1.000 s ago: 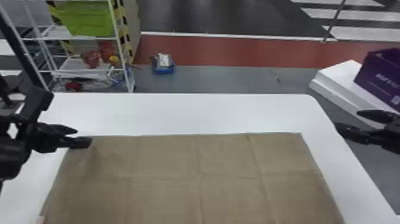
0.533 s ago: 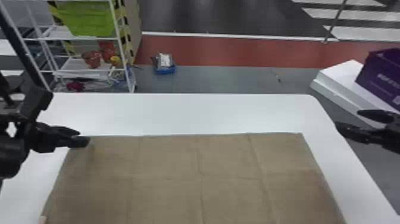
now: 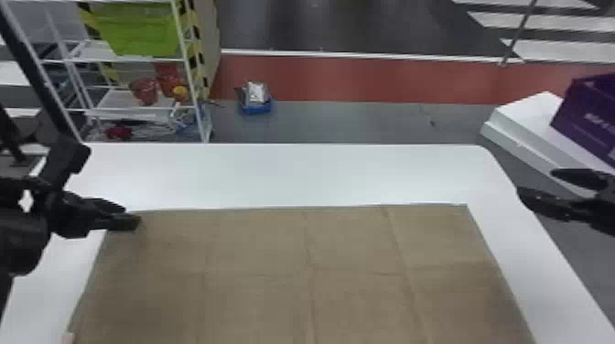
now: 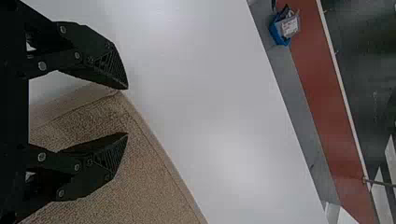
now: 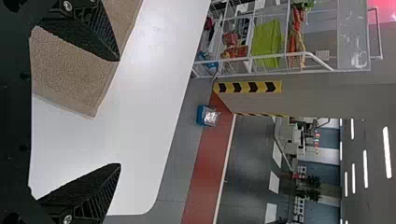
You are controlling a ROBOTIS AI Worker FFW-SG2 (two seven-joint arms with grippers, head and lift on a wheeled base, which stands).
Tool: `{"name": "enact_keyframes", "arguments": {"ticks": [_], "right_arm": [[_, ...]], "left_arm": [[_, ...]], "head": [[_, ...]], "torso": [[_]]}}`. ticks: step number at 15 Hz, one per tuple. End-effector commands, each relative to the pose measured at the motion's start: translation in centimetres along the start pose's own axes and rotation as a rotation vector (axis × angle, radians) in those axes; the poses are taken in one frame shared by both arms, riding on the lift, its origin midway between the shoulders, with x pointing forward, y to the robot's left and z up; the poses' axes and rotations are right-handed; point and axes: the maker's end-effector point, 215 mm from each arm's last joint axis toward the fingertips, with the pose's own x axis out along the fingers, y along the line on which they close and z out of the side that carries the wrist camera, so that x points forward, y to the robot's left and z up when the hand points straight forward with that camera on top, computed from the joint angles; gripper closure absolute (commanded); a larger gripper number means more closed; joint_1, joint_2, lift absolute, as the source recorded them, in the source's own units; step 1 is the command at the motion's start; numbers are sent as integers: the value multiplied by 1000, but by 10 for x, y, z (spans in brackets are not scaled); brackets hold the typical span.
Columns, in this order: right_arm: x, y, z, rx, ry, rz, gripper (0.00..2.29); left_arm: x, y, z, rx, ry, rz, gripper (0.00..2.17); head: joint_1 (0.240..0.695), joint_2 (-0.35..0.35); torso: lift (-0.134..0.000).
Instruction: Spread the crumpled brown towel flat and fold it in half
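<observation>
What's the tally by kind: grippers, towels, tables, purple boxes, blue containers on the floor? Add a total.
Grippers: 2 (left gripper, right gripper)
Towels: 1 (brown towel)
Tables: 1 (white table)
Purple boxes: 1 (purple box)
Blue containers on the floor: 1 (blue container)
Total: 6

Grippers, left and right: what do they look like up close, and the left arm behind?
The left gripper is black, with jointed links, round silvery screw heads and two fingers tapering to wedge-like tips with ribbed sides. The right gripper matches: black, ribbed and tapered, with silvery screws too. The left arm is black, with a bulky, rounded section.
</observation>
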Motion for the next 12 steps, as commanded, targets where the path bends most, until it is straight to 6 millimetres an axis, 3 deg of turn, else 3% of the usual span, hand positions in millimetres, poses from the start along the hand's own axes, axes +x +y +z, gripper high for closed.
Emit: {"name": "enact_keyframes", "arguments": {"ticks": [1, 2, 3, 7, 12], "right_arm": [[0, 0, 1, 3, -5, 2, 73], [-2, -1, 0, 4, -4, -1, 73], [-2, -2, 2, 0, -7, -2, 73], [3, 3, 1, -30, 4, 4, 73], [25, 19, -13, -104, 78, 28, 53]], "left_arm": [[1, -1, -3, 2, 9, -2, 653], [1, -1, -1, 3, 5, -3, 893], [0, -2, 0, 1, -1, -4, 998], [-3, -10, 6, -6, -25, -21, 1001], [-10, -13, 6, -14, -29, -12, 981]], "head": [[695, -53], [695, -53], [695, -53], [695, -59], [695, -48]], "torso": [[-124], [-124], [-124], [-124], [-124]]}}
